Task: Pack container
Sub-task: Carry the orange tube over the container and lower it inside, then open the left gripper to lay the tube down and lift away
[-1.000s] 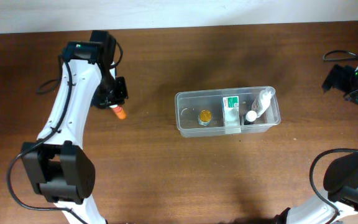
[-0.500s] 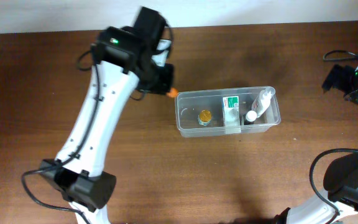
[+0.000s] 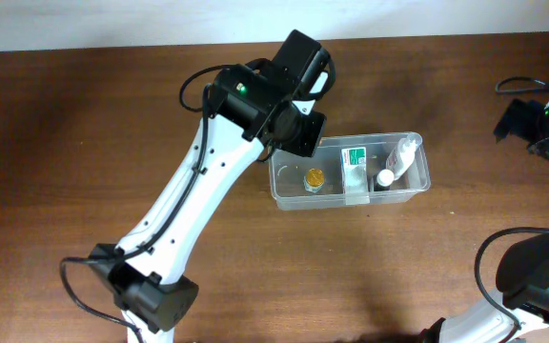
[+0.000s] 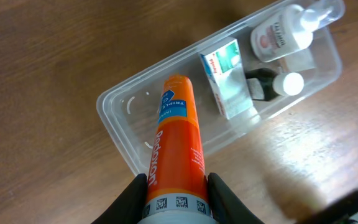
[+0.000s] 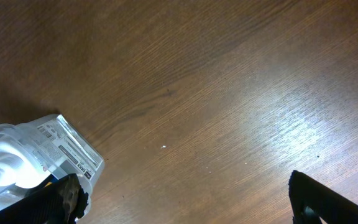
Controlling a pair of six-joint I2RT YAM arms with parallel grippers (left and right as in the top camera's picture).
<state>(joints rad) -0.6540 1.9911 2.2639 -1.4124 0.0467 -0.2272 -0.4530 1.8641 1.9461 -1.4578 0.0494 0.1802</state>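
Observation:
The clear container (image 3: 283, 196) stands at the table's middle and also shows in the left wrist view (image 4: 120, 122). It holds a yellow-capped jar (image 3: 314, 178), a white-and-green box (image 3: 354, 164), a white pump bottle (image 3: 404, 152) and a small dark bottle with a white cap (image 3: 385, 177). My left gripper (image 4: 178, 200) is shut on an orange tube (image 4: 179, 146). It holds the tube above the container's left end, nose toward the tub. In the overhead view the left gripper (image 3: 298, 129) hangs over the container's left rim. My right gripper (image 5: 185, 205) is open and empty over bare wood.
The right arm (image 3: 541, 119) sits at the table's far right edge, apart from the container. A corner of the container with the labelled bottle shows at the lower left of the right wrist view (image 5: 55, 146). The table is dark brown wood.
The left arm has carried the orange tube from the table's left side rightward to above the container's left end. The right arm has not moved.

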